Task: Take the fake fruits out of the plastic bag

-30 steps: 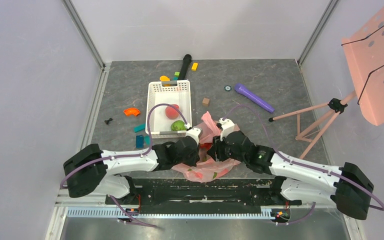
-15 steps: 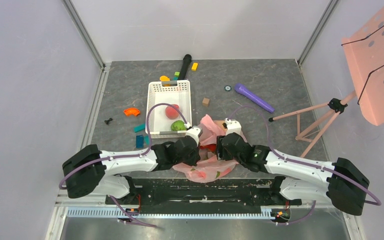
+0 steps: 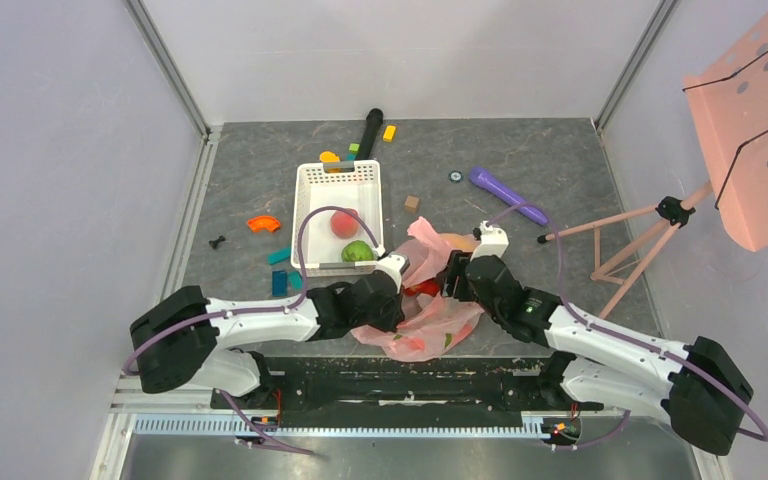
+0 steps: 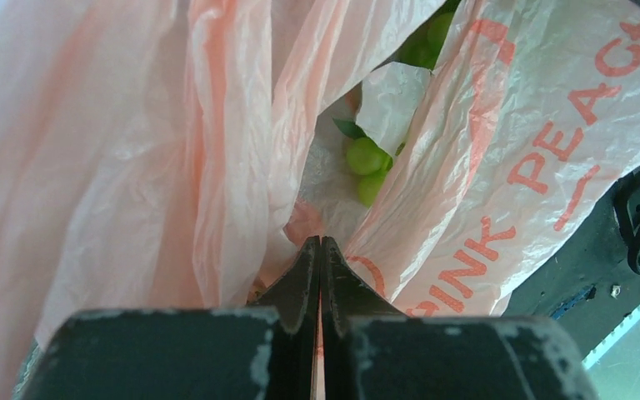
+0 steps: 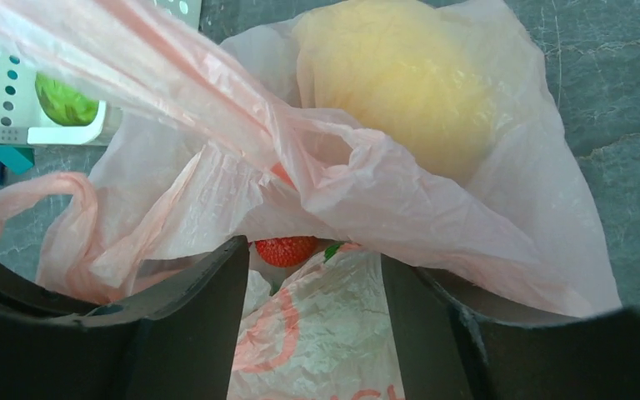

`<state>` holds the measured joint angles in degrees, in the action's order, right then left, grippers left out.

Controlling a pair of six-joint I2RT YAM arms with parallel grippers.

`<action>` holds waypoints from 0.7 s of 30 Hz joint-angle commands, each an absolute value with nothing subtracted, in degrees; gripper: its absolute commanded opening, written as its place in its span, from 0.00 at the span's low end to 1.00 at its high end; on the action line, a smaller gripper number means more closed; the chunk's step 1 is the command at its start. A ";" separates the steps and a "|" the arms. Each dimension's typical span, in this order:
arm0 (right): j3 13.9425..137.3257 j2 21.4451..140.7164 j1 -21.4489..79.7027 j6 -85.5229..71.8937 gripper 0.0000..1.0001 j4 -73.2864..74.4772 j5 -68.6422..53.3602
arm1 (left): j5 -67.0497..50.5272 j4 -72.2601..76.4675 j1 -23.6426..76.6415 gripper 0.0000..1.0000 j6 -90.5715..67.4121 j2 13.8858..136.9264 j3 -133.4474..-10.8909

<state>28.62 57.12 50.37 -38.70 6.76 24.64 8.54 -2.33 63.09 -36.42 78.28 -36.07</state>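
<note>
The pink plastic bag [image 3: 428,318] lies crumpled at the near edge between my two grippers. My left gripper [image 3: 397,291] is shut on a fold of the bag [image 4: 175,150]; green grapes [image 4: 365,158] show through its opening. My right gripper [image 5: 312,254] is open over the bag's mouth [image 5: 358,192], with loose plastic between the fingers. A red strawberry [image 5: 287,249] lies just inside, and a yellow fruit [image 5: 396,83] bulges under the plastic. A pink-red fruit [image 3: 344,223] and a green apple [image 3: 358,251] lie in the white basket [image 3: 307,215].
A purple cylinder [image 3: 508,195] lies to the far right, and a black cylinder [image 3: 370,127] lies behind the basket. Small coloured blocks [image 3: 278,268] are scattered left of the basket. A pink music stand [image 3: 755,120] on a tripod stands at the right edge.
My right gripper has swung to the right and back from the bag's middle, and the bag's top has spread rightward. My left gripper has stayed in place.
</note>
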 commanded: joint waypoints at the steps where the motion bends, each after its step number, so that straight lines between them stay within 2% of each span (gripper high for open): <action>1: 26.39 56.99 48.48 -36.84 0.59 -2.02 21.35 | 8.18 -0.20 63.21 0.02 -38.41 79.07 -38.32; 6: 25.76 56.02 48.07 -36.56 0.50 -2.68 18.22 | 8.00 -0.22 63.26 0.02 -38.21 79.19 -38.85; 13: 29.26 52.68 49.33 -30.99 0.43 1.79 3.91 | 8.00 -0.26 63.24 0.02 -37.77 78.86 -40.00; 21: 32.18 61.93 52.40 -30.24 0.38 -0.79 7.38 | 8.09 -0.18 63.24 0.02 -37.80 79.31 -39.78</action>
<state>29.61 57.89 52.21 -31.48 1.98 6.66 8.36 -2.37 63.09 -36.40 79.13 -38.17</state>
